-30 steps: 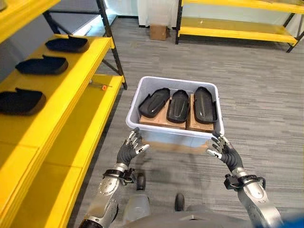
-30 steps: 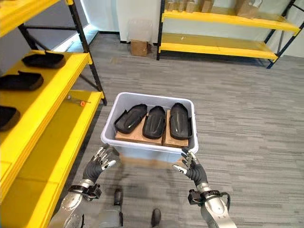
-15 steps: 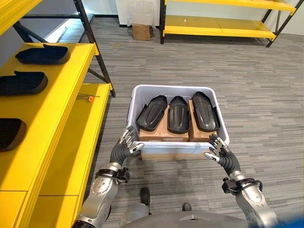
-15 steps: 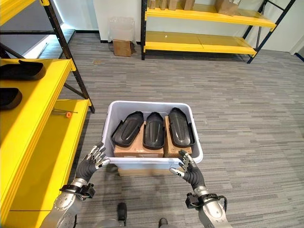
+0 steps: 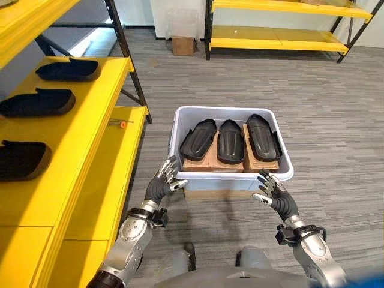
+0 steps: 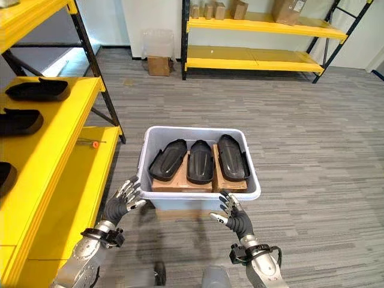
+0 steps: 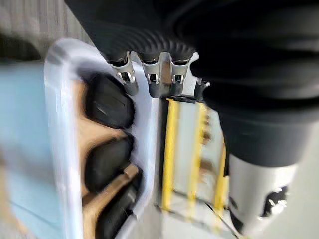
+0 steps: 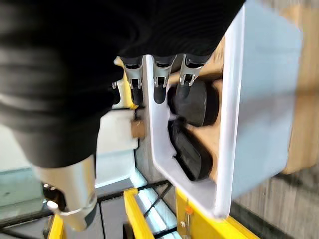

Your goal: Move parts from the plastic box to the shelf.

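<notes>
I've got both hands relaxed and empty, left hand (image 5: 161, 185) and right hand (image 5: 273, 197) just short of the box (image 5: 231, 173). Three parts (image 5: 230, 141) sit inside, none grabbed. Next I'd reach in for one, then the shelf (image 5: 72, 141).

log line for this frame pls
stage: reaching for box | plastic box: on a cardboard box, three black parts inside on cardboard | left hand: open, near front-left corner | right hand: open, near front-right corner | shelf: three parts placed
</notes>
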Robot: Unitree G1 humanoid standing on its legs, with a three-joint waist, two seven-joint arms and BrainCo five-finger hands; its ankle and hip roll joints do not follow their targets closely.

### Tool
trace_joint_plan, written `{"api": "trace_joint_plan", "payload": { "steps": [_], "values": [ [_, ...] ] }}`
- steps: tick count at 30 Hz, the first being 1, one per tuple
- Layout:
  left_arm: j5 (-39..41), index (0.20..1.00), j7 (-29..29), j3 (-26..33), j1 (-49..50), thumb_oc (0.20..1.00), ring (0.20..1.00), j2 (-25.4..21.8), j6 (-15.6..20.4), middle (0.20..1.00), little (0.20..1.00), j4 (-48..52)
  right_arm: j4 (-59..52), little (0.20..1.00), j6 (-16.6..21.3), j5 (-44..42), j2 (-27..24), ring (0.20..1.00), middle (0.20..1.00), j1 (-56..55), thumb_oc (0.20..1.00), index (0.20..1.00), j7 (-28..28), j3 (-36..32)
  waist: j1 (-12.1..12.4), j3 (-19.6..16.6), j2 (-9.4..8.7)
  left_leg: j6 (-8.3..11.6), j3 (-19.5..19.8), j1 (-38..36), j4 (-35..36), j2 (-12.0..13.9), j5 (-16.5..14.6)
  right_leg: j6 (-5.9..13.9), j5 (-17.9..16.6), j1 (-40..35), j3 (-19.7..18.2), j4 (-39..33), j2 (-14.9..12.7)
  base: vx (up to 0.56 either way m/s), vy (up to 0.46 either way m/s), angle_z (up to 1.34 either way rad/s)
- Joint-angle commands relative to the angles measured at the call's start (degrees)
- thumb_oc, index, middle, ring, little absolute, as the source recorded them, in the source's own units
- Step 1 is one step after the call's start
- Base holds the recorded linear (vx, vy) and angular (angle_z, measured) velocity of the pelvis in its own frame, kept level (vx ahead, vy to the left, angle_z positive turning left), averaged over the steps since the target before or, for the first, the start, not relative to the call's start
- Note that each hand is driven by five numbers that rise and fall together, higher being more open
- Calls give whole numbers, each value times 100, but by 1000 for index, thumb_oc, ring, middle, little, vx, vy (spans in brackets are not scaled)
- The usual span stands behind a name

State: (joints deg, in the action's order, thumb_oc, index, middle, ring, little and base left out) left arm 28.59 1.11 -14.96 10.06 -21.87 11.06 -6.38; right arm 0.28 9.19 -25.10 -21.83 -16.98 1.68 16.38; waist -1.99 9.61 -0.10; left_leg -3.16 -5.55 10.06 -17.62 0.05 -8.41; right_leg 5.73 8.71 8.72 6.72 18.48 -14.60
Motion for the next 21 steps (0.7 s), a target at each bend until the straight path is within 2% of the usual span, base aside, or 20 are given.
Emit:
{"api": "trace_joint_plan", "payload": {
  "steps": [1,3,4,5,6,9,11,12,13,16,21],
  "values": [
    [-21,1000,33,114,90,1000,1000,-256,348,1000,1000,554,-294,1000,265,124,57,1000,1000,133,1000,1000,-49,-177,-134,-12,-222,506,246,-1248,1631,344,461,692,-2520,-120,-390,-1587,-770,102,-225,25],
    [-2,1000,38,129,131,1000,1000,-237,366,1000,1000,538,-316,1000,271,120,48,1000,1000,91,1000,1000,-27,-187,-143,-29,-274,542,263,-1287,1626,378,451,744,-2569,-136,-492,-1592,-738,73,-185,26],
    [12,1000,2,129,136,1000,1000,-194,377,1000,1000,517,-331,1000,272,97,39,1000,1000,57,1000,1000,2,-212,-123,-95,-335,577,274,-1291,1621,387,451,759,-2412,-265,-405,-1655,-706,118,-337,41],
    [-5,1000,-31,173,210,1000,1000,-124,382,1000,1000,498,-317,1000,282,84,11,1000,1000,75,1000,1000,13,-211,-38,-219,-415,672,231,-1360,1688,496,450,832,-2346,-421,-154,-1816,-632,112,-343,51],
    [24,1000,-48,188,258,1000,1000,-98,384,1000,1000,508,-310,1000,277,59,-6,1000,1000,83,1000,1000,12,-232,-37,-249,-410,709,234,-1360,1709,564,490,821,-2278,-448,-144,-1806,-559,93,-370,24],
    [131,1000,-81,266,394,1000,1000,-20,371,1000,1000,561,-369,1000,310,30,-110,1000,1000,89,1000,1000,40,-311,-15,-303,-326,851,249,-1396,1855,887,660,686,-1773,-521,45,-1806,-308,45,-245,-2],
    [180,1000,-129,256,435,1000,1000,10,384,1000,1000,569,-339,1000,316,-19,-174,1000,1000,66,1000,1000,44,-344,-29,-314,-272,920,232,-1398,1923,1045,769,612,-1631,-557,88,-1799,-182,28,-169,-5],
    [180,1000,-129,256,435,1000,1000,10,384,1000,1000,569,-339,1000,316,-19,-174,1000,1000,66,1000,1000,44,-345,-28,-314,-271,920,232,-1398,1923,1046,770,612,-1631,-556,88,-1799,-181,25,-177,-2],
    [250,1000,-167,226,449,1000,1000,39,382,1000,1000,530,-348,1000,331,-33,-243,1000,1000,45,1000,1000,28,-402,-50,-310,-212,969,213,-1410,1991,1157,866,553,-1478,-552,127,-1741,-63,19,-149,-10],
    [246,1000,-226,211,518,1000,1000,53,367,1000,1000,557,-325,1000,348,-45,-339,1000,1000,21,1000,1000,9,-493,-97,-275,-98,1038,150,-1419,2092,1291,1000,479,-1311,-457,119,-1610,96,27,-153,-8],
    [247,1000,-200,240,563,1000,1000,53,379,1000,1000,554,-311,1000,387,-83,-391,1000,1000,60,1000,1000,-15,-516,-137,-181,4,1064,84,-1349,2132,1339,1082,433,-1252,-271,51,-1465,171,3,-62,-8]
  ]
}}
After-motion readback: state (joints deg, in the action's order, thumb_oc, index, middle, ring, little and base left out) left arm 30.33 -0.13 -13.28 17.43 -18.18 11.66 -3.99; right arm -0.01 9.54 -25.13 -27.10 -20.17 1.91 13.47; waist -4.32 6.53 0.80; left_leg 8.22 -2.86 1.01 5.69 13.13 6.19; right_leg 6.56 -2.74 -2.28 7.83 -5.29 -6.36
